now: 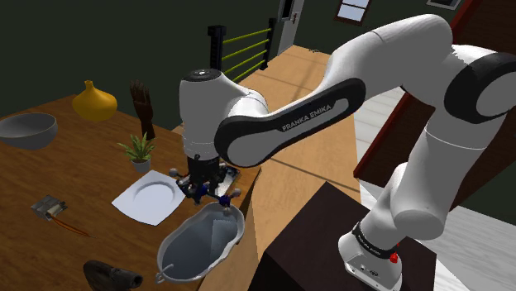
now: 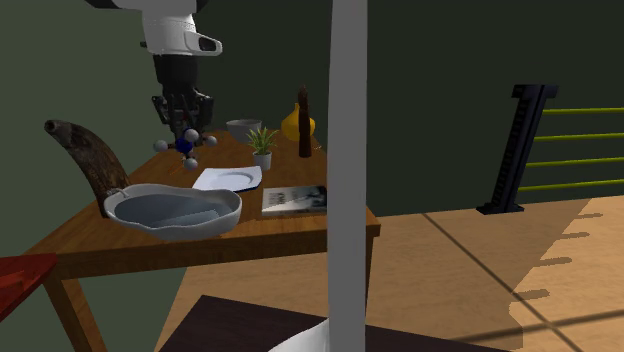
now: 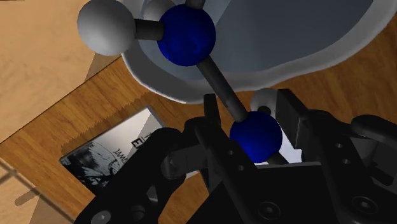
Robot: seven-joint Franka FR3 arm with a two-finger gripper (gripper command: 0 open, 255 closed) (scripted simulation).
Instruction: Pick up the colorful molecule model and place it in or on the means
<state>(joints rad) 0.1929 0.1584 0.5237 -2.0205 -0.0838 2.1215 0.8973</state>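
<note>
Here, in the shoulder view, the gripper [image 1: 202,182] hangs just over the far end of the grey basin [image 1: 194,250], with the molecule model [image 1: 203,193] of blue and grey balls under it. In the second exterior view the model [image 2: 186,146] hangs clear above the basin [image 2: 170,208], right beneath the gripper [image 2: 183,118]. In the wrist view the fingers [image 3: 294,113] are closed narrowly on one blue ball of the model [image 3: 254,133], while its other blue ball and a grey one lie before the basin's rim [image 3: 299,38].
</note>
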